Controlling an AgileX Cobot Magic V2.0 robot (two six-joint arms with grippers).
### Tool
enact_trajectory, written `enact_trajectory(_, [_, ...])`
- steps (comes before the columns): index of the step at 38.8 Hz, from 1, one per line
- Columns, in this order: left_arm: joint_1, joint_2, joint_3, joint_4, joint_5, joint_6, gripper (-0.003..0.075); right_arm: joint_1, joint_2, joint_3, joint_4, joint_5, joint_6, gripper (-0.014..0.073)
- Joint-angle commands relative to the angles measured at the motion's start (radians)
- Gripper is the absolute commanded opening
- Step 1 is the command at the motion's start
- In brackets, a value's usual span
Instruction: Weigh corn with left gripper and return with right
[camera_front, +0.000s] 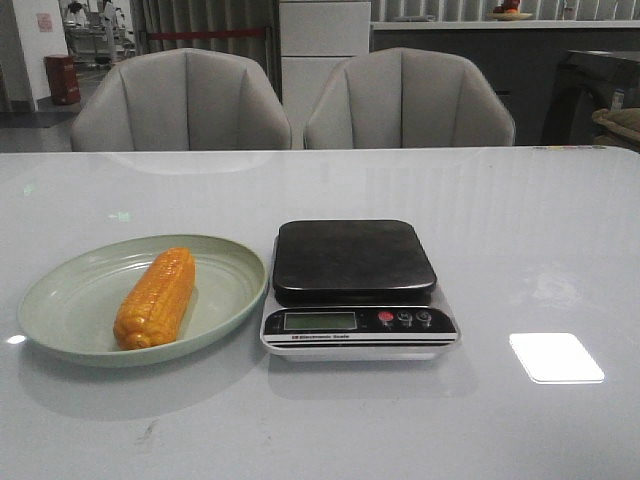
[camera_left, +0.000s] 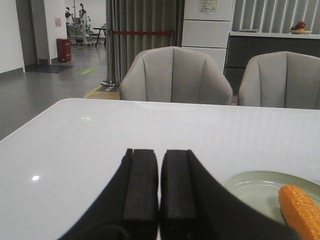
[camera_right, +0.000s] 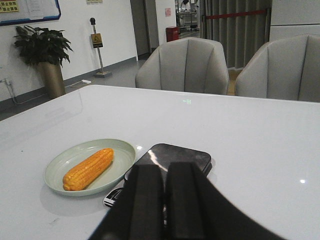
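— so, where's the corn (camera_front: 156, 298)?
— lying on its side in the pale green plate (camera_front: 60, 322), slanted, one end toward the plate's near rim, the other pointing up and toward the scale. untouched by either gripper.
— and the plate?
— on the white desk (camera_front: 540, 250), left of the kitchen scale (camera_front: 355, 290), rims just about touching.
— anything on the scale?
— dark platform (camera_front: 352, 258) bare. small display (camera_front: 320, 321) along the front edge, a red button (camera_front: 386, 318) and two dark buttons (camera_front: 414, 318) beside it. reading too small to tell.
— left gripper (camera_left: 159, 192)?
— only visible from its own wrist camera: black pads pressed together, nothing between them, held over the desk with the plate's edge and one end of the corn just off to one side.
— right gripper (camera_right: 164, 200)?
— same story. fingers (camera_right: 145, 200) together with only a thin seam showing, clamped on nothing, sitting above the near side of the scale, partly covering its front panel. plate and corn off to one side, just left of the scale.
— neither arm in the front view?
— correct, just desk, plate, corn, scale.
— background?
— two grey upholstered chairs (camera_front: 185, 100) behind the desk's far edge. potted plant (camera_right: 44, 55) against a wall in the right wrist view. bright rectangular glare (camera_front: 556, 357) on the desk to the right of the scale.
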Motion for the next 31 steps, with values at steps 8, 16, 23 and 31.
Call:
enact_trajectory(8, [-0.064, -0.023, 0.032, -0.011, -0.078, -0.002, 0.0125, -0.008, 0.012, -0.025, -0.004, -0.084, -0.012, 0.0187])
enact_trajectory(16, [-0.064, -0.023, 0.032, -0.011, -0.078, -0.002, 0.0125, -0.008, 0.012, -0.025, -0.004, -0.084, -0.012, 0.0187])
enact_trajectory(23, [-0.064, -0.023, 0.032, -0.011, -0.078, -0.002, 0.0125, -0.008, 0.012, -0.025, -0.004, -0.084, -0.012, 0.0187])
enact_trajectory(31, [-0.064, -0.023, 0.032, -0.011, -0.078, -0.002, 0.0125, -0.008, 0.012, -0.025, -0.004, -0.084, -0.012, 0.0187])
